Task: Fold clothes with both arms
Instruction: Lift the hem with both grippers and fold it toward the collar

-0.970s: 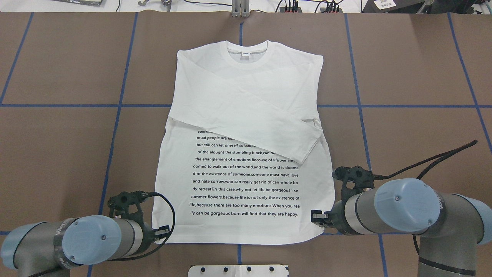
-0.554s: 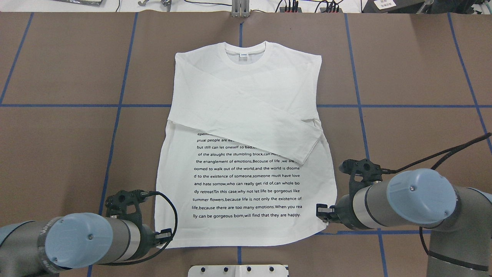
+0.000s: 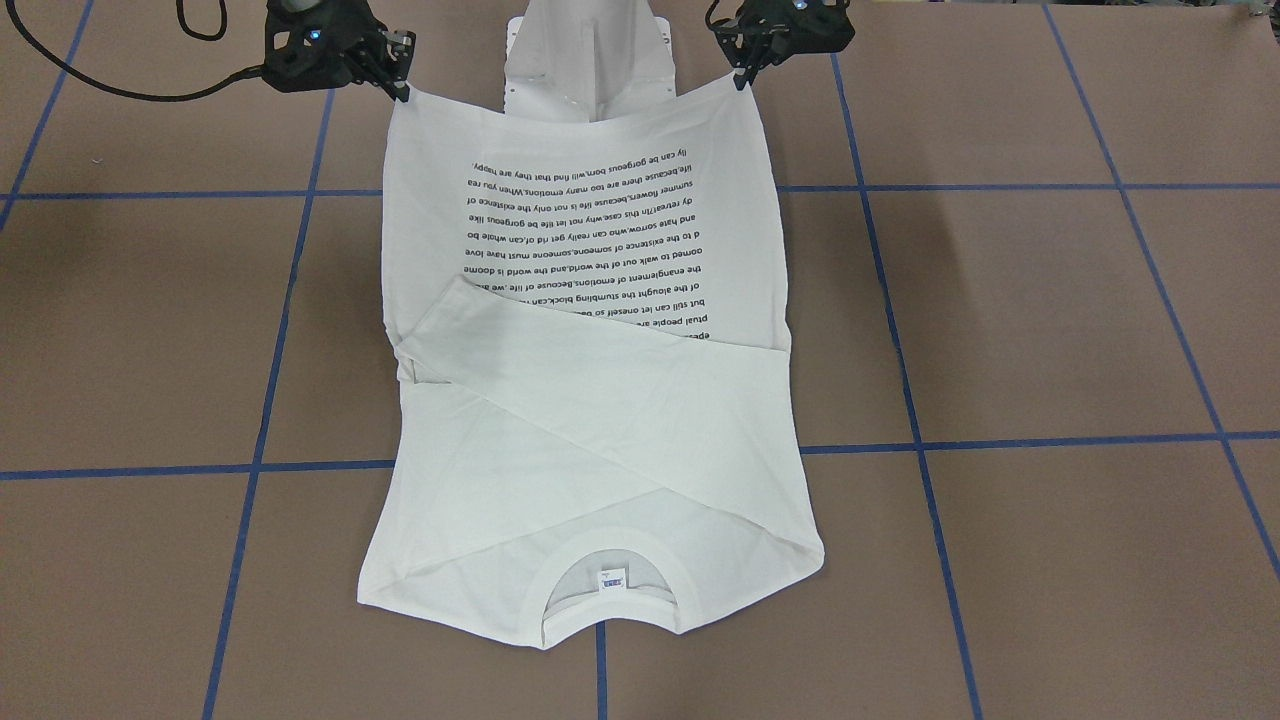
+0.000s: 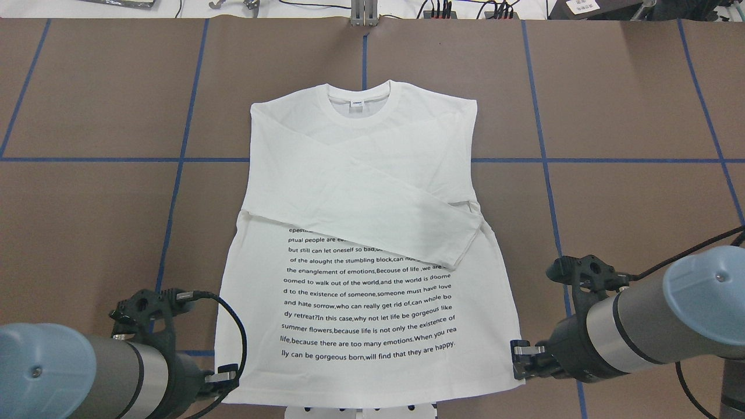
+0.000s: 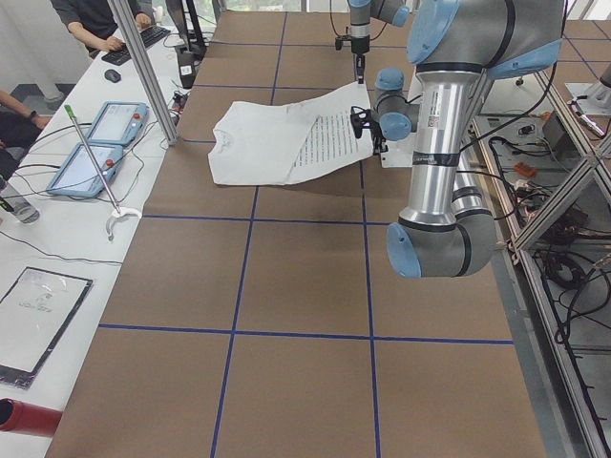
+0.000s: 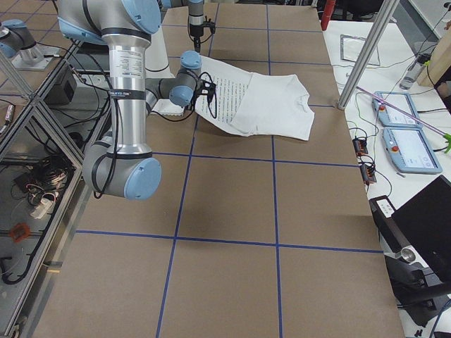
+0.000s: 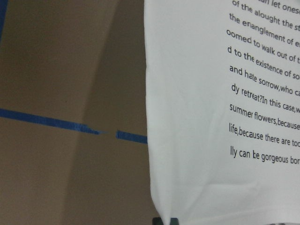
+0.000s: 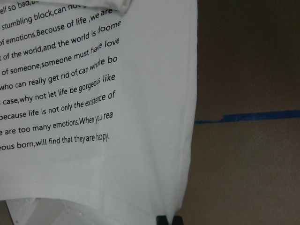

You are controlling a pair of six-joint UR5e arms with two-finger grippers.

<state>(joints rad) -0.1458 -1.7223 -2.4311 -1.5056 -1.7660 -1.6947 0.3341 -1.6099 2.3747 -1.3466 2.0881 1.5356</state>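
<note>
Where the left end effector [image 4: 224, 378] is pressed together, it pinches one bottom corner of the white shirt [image 4: 361, 192]. The right end effector [image 4: 518, 353] pinches the other bottom corner the same way. Between them the bottom edge is stretched out and held up off the bench [image 4: 87, 203], over the white base plate [image 3: 590, 60]. From there the shirt slopes down, and its top part lies flat on the brown bench. Black words [image 4: 366, 302] fill the lower half of the shirt. One long sleeve [image 4: 378, 215] is folded across the middle and hides the first lines of words. The round collar [image 4: 362, 119] with its little tag is at the far end, away from the robot. Blue tape lines [image 4: 116, 159] cross the bench on both sides of the shirt.
</note>
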